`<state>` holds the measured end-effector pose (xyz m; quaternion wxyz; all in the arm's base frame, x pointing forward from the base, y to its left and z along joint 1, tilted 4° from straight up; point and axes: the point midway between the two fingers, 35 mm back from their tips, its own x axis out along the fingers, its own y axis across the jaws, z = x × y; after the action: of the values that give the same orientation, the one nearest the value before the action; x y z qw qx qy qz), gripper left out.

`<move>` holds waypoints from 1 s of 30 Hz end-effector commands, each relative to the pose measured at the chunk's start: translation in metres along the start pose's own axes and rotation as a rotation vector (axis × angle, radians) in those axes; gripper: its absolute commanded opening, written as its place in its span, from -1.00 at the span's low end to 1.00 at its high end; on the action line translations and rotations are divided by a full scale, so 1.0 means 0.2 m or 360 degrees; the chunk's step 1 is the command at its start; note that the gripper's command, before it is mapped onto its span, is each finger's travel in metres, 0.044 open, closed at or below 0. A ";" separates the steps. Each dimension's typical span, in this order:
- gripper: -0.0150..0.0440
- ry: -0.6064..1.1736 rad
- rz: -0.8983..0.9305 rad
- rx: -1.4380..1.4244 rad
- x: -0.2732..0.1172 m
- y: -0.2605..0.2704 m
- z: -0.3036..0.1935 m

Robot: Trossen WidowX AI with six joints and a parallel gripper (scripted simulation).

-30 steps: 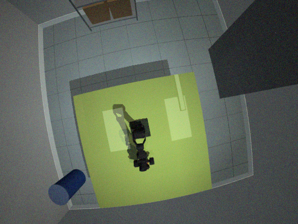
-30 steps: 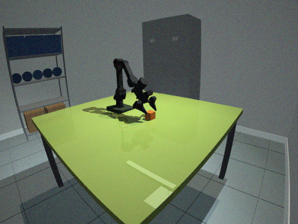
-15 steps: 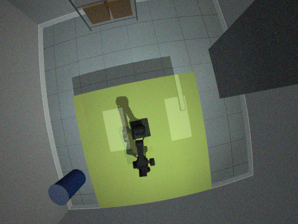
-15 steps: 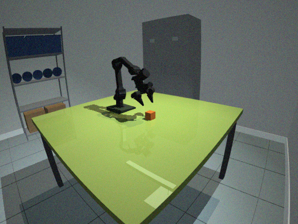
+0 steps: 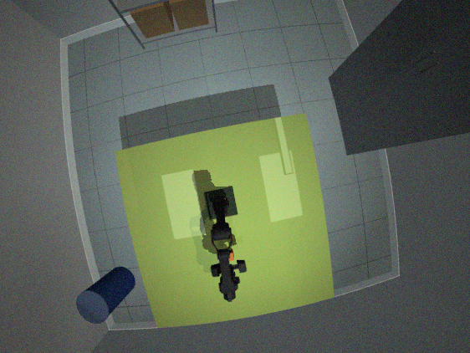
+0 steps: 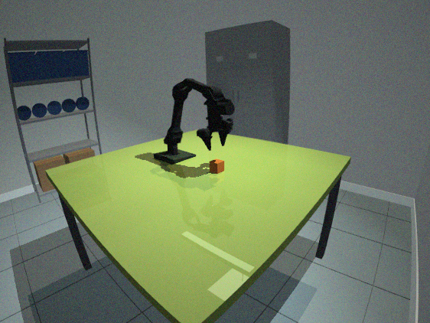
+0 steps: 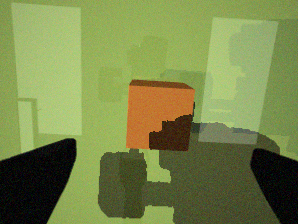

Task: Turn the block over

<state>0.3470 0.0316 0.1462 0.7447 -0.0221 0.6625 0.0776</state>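
The orange block [image 5: 232, 255] [image 6: 217, 166] [image 7: 155, 102] rests flat on the green table [image 5: 142, 167] [image 6: 130, 207]. In the wrist view its broad upper face is plain orange with a dark shadow over the lower right, and a thin strip of a darker side shows at the far edge. No mark is seen on the faces in view; the underside is hidden. In the top view the arm covers part of the block. My gripper [image 5: 228, 268] [image 6: 216, 147] [image 7: 165, 152] is open and empty, pointing down, with its fingertips above the block and clear of it.
The arm's dark base plate [image 5: 232, 202] [image 6: 175, 156] stands on the table behind the block. The arm's shadow falls around and partly on the block. A shelf rack [image 6: 59, 147], a grey cabinet [image 6: 249, 76] and a blue cylinder [image 5: 109, 293] stand off the table.
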 end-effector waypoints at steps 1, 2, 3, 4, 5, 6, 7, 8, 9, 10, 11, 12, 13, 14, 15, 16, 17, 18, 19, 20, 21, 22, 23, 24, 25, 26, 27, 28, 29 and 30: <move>1.00 0.0095 -0.0009 -0.0007 -0.01 0.00 0.01; 1.00 0.0095 -0.0009 -0.0007 -0.01 0.00 0.01; 1.00 0.0095 -0.0009 -0.0007 -0.01 0.00 0.01; 1.00 0.0095 -0.0009 -0.0007 0.00 0.00 0.01; 1.00 0.0095 -0.0009 -0.0007 0.02 -0.01 0.01; 1.00 0.0095 -0.0009 -0.0007 0.07 -0.01 0.01; 1.00 0.0095 -0.0009 -0.0007 0.12 -0.01 0.00; 1.00 0.0095 -0.0009 -0.0007 0.15 -0.01 0.00; 1.00 0.0095 -0.0009 -0.0007 0.16 -0.01 0.00; 1.00 0.0095 -0.0009 -0.0007 0.16 -0.01 0.00; 1.00 0.0095 -0.0009 -0.0007 0.16 -0.01 0.00; 1.00 0.0095 -0.0009 -0.0007 0.16 -0.01 0.00; 1.00 0.0095 -0.0009 -0.0007 0.17 -0.01 0.00; 1.00 0.0095 -0.0009 -0.0007 0.18 -0.01 0.00; 1.00 0.0095 -0.0009 -0.0007 0.21 -0.01 0.00; 1.00 0.0095 -0.0009 -0.0007 0.23 -0.01 0.00; 1.00 0.0095 -0.0009 -0.0007 0.24 -0.01 0.00; 1.00 0.0095 -0.0009 -0.0007 0.24 -0.01 0.00; 1.00 0.0095 -0.0009 -0.0007 0.24 -0.01 0.00; 1.00 0.0095 -0.0009 -0.0007 0.24 -0.01 0.00; 1.00 0.0095 -0.0009 -0.0007 0.24 -0.01 0.00; 1.00 0.0095 -0.0009 -0.0007 0.25 -0.01 0.00; 1.00 0.0095 -0.0009 -0.0007 0.26 -0.01 0.00; 1.00 0.0095 -0.0009 -0.0007 0.26 -0.01 0.00; 1.00 0.0095 -0.0009 -0.0007 0.27 -0.01 0.00; 1.00 0.0095 -0.0009 -0.0007 0.28 -0.01 0.00; 1.00 0.0095 -0.0009 -0.0007 0.29 -0.01 0.00; 1.00 0.0095 -0.0009 -0.0007 0.30 -0.01 0.00; 1.00 0.0095 -0.0009 -0.0007 0.30 -0.01 0.00; 1.00 0.0095 -0.0008 -0.0007 0.31 -0.01 -0.01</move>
<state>0.3552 0.0353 0.0913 0.7281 -0.0274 0.6802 0.0801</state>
